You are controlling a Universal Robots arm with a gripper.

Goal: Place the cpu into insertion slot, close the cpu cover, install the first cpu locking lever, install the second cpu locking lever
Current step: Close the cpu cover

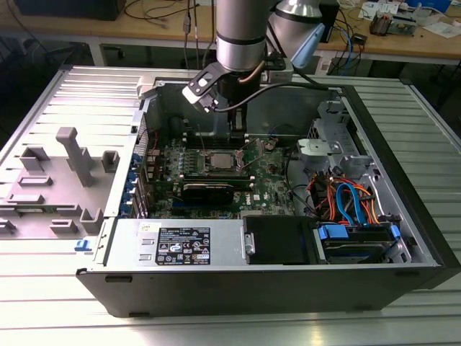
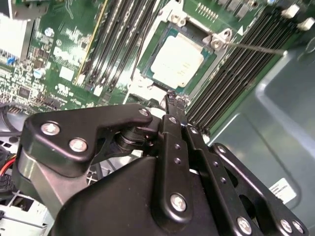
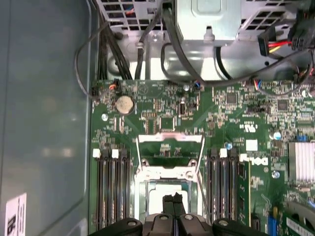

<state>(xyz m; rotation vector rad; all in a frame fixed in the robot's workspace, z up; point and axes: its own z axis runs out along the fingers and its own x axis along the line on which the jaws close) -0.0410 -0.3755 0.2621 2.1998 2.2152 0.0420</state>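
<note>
First wrist view looks down on one cpu [image 3: 156, 200], a small flat square with a pale silver metal top, seated in the insertion slot [image 3: 142, 194], whose dark rim sits in green circuit board. One cpu cover [image 3: 170, 139], a thin silver frame with a large square window, stands swung open off one edge of the slot. Two banks of long black memory slots [image 3: 112, 189] flank the slot, and one round silver coin cell [image 3: 123, 104] lies beyond the cover. In the second wrist view, one thin wire lever [image 2: 256, 48] slants away from a corner of the slot. One arm [image 1: 241, 36], a smooth grey cylinder, drops vertically into the open black case [image 1: 274, 277] on the ribbed metal bench [image 1: 230, 328]. Its black claw [image 3: 173, 197] points down right above the slot, its two fingers pressed narrowly together.
</note>
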